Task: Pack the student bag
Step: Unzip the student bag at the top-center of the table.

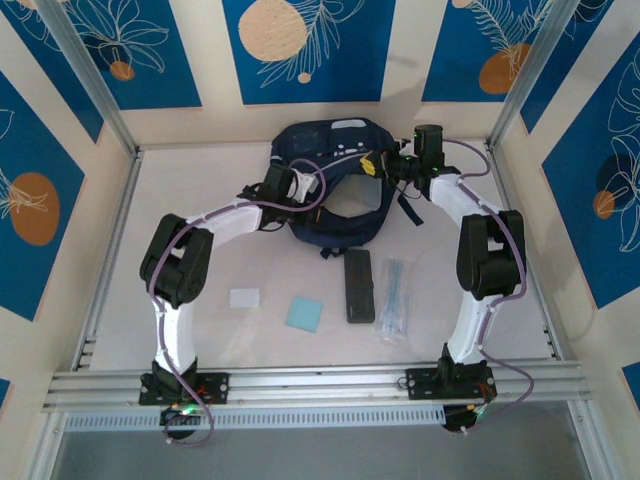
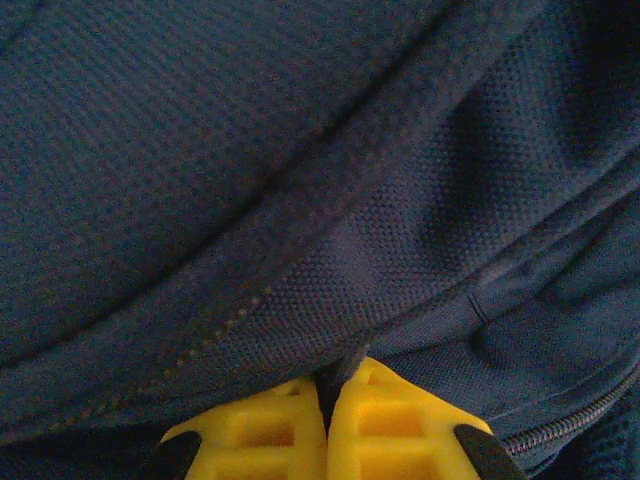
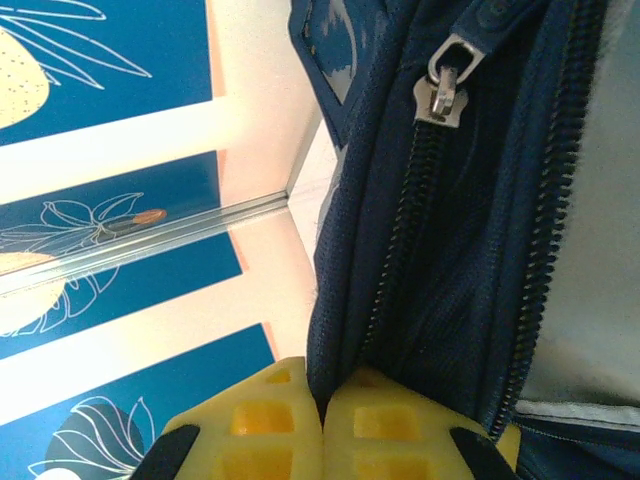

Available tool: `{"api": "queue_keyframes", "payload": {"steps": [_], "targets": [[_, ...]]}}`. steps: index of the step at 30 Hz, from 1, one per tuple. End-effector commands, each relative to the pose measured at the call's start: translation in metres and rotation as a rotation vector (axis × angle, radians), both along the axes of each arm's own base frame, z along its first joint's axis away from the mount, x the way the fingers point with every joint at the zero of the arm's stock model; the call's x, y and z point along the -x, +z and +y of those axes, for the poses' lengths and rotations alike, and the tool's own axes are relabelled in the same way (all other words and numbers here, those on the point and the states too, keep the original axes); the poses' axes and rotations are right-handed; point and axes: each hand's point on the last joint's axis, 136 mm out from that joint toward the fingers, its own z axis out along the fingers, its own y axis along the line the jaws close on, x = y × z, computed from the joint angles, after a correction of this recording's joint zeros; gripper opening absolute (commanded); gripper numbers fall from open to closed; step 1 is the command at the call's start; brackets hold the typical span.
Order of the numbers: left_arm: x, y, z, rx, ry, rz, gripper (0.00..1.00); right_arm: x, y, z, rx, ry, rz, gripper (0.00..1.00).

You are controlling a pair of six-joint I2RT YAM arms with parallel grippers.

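The navy-blue student bag [image 1: 330, 170] lies at the back middle of the table, its main opening gaping toward the front. My left gripper [image 1: 298, 184] is shut on the bag's left rim; in the left wrist view the yellow fingers [image 2: 395, 425] pinch a fold of blue fabric [image 2: 300, 200]. My right gripper [image 1: 385, 165] is shut on the right rim. Its wrist view has the yellow fingers [image 3: 270, 430] clamped on the bag's edge [image 3: 340, 300] beside an open zipper and its metal pull [image 3: 445, 85].
On the table in front of the bag lie a black case [image 1: 359, 285], a clear packet of pens [image 1: 394, 299], a light-blue pad [image 1: 304, 313] and a white card [image 1: 244, 298]. Aluminium frame rails and patterned walls close in the table on its sides.
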Motion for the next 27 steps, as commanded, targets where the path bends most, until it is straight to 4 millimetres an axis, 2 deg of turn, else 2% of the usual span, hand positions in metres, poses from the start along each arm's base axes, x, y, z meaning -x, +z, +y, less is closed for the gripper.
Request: {"api": "queue_keyframes", "payload": {"steps": [1, 6, 9, 17, 20, 24, 27], "targets": [[-0.014, 0.045, 0.005, 0.059, -0.011, -0.112, 0.00, -0.008, 0.046, -0.011, -0.008, -0.001, -0.185, 0.00], [0.000, 0.057, 0.008, 0.103, -0.068, -0.065, 0.00, -0.009, 0.035, -0.019, 0.008, -0.011, -0.162, 0.00], [0.006, 0.055, 0.015, 0.060, -0.087, -0.043, 0.00, -0.009, 0.028, -0.025, 0.020, -0.018, -0.149, 0.00], [0.007, 0.028, 0.067, -0.215, 0.029, 0.072, 0.00, -0.007, 0.020, -0.034, 0.048, -0.025, -0.134, 0.00], [0.009, 0.028, 0.079, -0.276, 0.076, 0.102, 0.00, -0.007, 0.019, -0.036, 0.073, -0.025, -0.134, 0.00], [0.011, 0.036, 0.071, -0.223, 0.056, 0.106, 0.00, -0.006, 0.020, -0.034, 0.090, -0.020, -0.138, 0.00], [0.014, 0.047, 0.049, -0.107, -0.009, 0.118, 0.00, -0.006, 0.019, -0.030, 0.091, -0.008, -0.137, 0.00]]}}
